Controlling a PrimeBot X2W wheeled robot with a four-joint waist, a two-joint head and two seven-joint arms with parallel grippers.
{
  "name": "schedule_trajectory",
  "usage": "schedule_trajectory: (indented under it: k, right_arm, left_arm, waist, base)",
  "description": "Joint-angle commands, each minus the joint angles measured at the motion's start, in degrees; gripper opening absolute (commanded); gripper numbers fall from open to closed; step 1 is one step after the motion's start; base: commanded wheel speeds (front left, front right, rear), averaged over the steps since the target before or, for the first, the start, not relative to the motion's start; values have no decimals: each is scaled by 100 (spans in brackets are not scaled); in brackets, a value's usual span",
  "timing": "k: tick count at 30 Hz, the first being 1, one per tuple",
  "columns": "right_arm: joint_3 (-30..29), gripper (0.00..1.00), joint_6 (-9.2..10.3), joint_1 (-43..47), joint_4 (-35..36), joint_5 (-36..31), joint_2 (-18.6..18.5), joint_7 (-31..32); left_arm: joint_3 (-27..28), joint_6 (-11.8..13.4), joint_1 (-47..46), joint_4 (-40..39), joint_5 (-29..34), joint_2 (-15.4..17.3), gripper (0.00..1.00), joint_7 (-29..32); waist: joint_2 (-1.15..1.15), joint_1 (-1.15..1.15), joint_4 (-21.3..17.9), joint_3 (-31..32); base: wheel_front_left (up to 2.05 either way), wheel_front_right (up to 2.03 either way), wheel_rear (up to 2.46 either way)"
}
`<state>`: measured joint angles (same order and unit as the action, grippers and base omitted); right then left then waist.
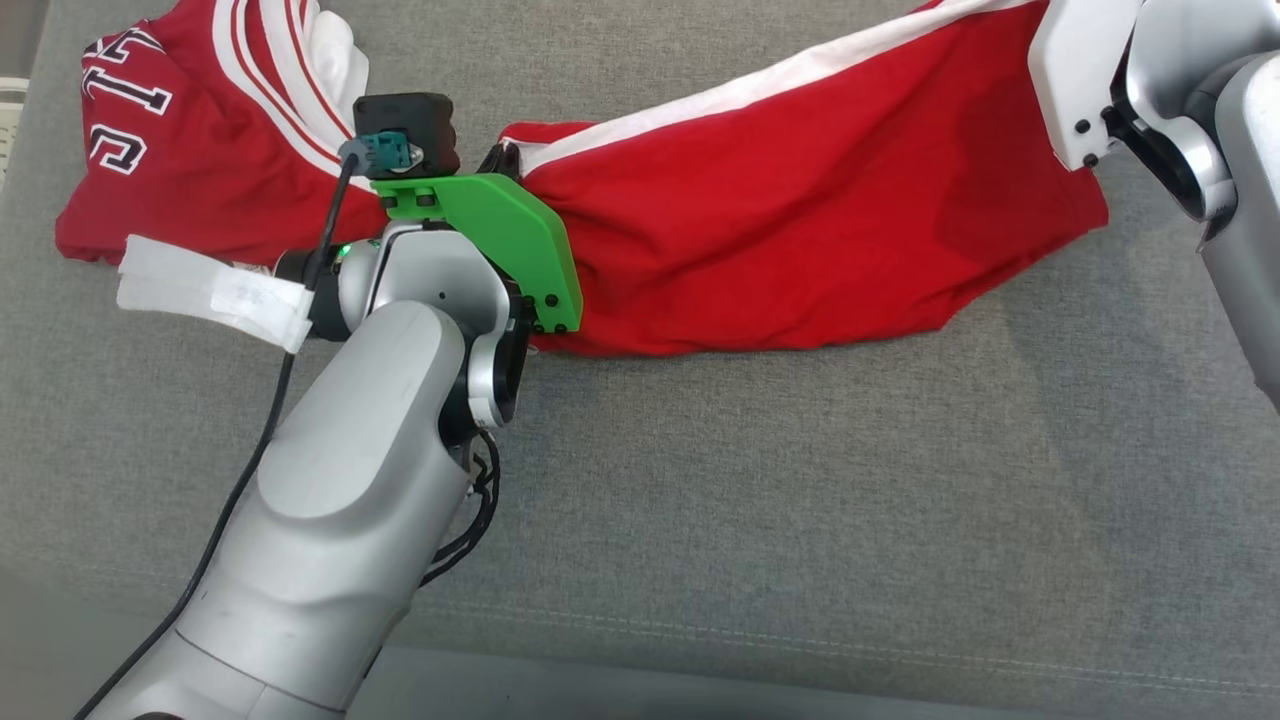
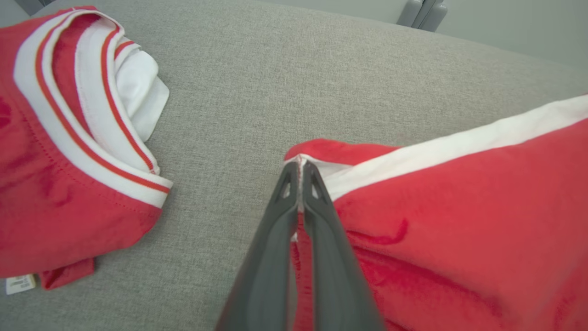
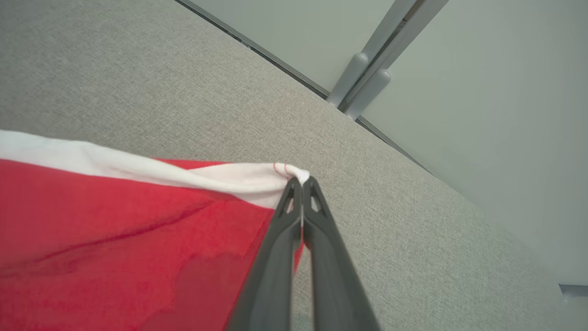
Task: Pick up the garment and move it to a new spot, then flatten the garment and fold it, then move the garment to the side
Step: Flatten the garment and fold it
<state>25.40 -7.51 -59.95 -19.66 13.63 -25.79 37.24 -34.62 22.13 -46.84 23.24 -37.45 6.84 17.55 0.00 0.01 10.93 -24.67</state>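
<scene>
Where the head looks: garment [image 1: 800,200] stretched over the grey cushion [image 1: 800,520].
Where the left wrist looks: left hand [image 2: 299,174] clenched on its seam corner; thin pinch may slip if pulled.
Where the right wrist looks: right hand [image 3: 302,183] clenched on the white hem tip; same risk.

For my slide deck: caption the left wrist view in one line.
Left pincer shut on the white-trimmed corner of a red garment over grey upholstery, more red-and-white cloth lying nearby.
</scene>
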Motion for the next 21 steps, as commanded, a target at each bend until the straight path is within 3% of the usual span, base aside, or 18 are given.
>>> schedule_trajectory:
  k: [1, 2, 3, 4, 5, 13, 21]
  right_arm:
    - [13, 0, 4, -52, -66, -15, 24, -84]
    - [-6, 0, 4, -98, -157, -14, 51, -196]
    - [8, 0, 4, -126, -280, -31, 68, -259]
    - [26, 30, 4, -150, -382, -47, 85, -321]
    - [0, 100, 4, -184, -465, -46, 130, -423]
    - [24, 100, 4, -258, -975, -12, 301, -852]
    - [-276, 100, 4, 284, -969, 118, 309, -1000]
  left_arm:
    - [32, 4, -115, 51, -36, 1, 0, -34]
    - [33, -4, -130, 96, -30, -4, 0, -59]
    - [38, -11, -149, 152, -26, -12, 9, -91]
    - [35, -27, -168, 206, -23, -23, 47, -119]
    - [17, -61, -184, 238, -11, -30, 100, -163]
    - [-37, -378, -274, 476, -44, -36, 100, -455]
    - [-244, -911, 88, 149, 145, 329, 100, -1121]
  waist:
    - [0, -1, 24, -24]
    - [0, -1, 33, -37]
    - [0, -1, 41, -47]
    - [0, -1, 49, -54]
    - [0, -1, 55, -62]
    - [0, -1, 75, 59]
    - [0, -1, 7, 567]
  base:
    - [0, 0, 0]
    - [0, 0, 0]
    - [0, 0, 0]
    - [0, 0, 0]
    - [0, 0, 0]
    - [0, 0, 0]
    - [0, 0, 0]
